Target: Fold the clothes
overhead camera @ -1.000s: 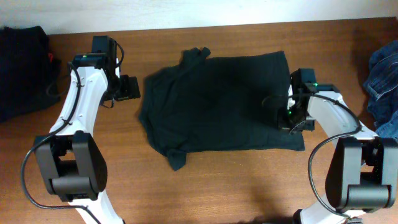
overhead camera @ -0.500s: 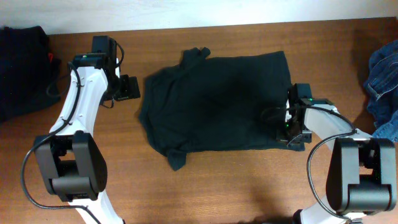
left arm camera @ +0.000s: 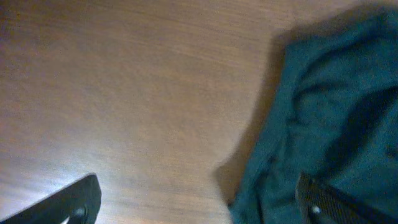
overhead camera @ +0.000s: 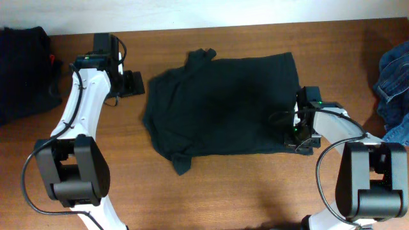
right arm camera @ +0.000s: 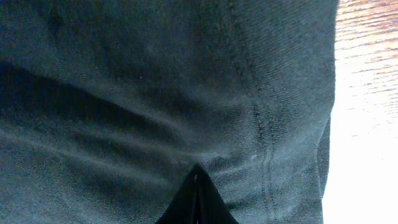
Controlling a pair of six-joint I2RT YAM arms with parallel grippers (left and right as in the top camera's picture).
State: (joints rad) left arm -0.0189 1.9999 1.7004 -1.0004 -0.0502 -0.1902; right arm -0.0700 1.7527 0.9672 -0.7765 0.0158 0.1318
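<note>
Brown wood table (overhead camera: 223, 191) filled my overhead view, with the black shirt (overhead camera: 223, 102) lying spread near the middle, collar end toward the left and hem toward the right, one sleeve poking out at the near edge and another at the far edge. A dark pile (overhead camera: 22, 70) sat at the far left corner and some denim (overhead camera: 393, 83) at the right edge, both well apart from the shirt. The left gripper (overhead camera: 134, 83) hung just beside the shirt's collar end without touching it. Through its wrist camera I saw both fingers (left arm camera: 68, 202) spread wide, with bare wood and the cloth's rumpled edge (left arm camera: 323, 112) between them. The right gripper (overhead camera: 295, 131) was down on the shirt's near right corner by the hem. Its jaws were closed tight, and in the wrist view creases ran in toward the tips (right arm camera: 198, 199), which pressed on the fabric just beside the stitched hem.
</note>
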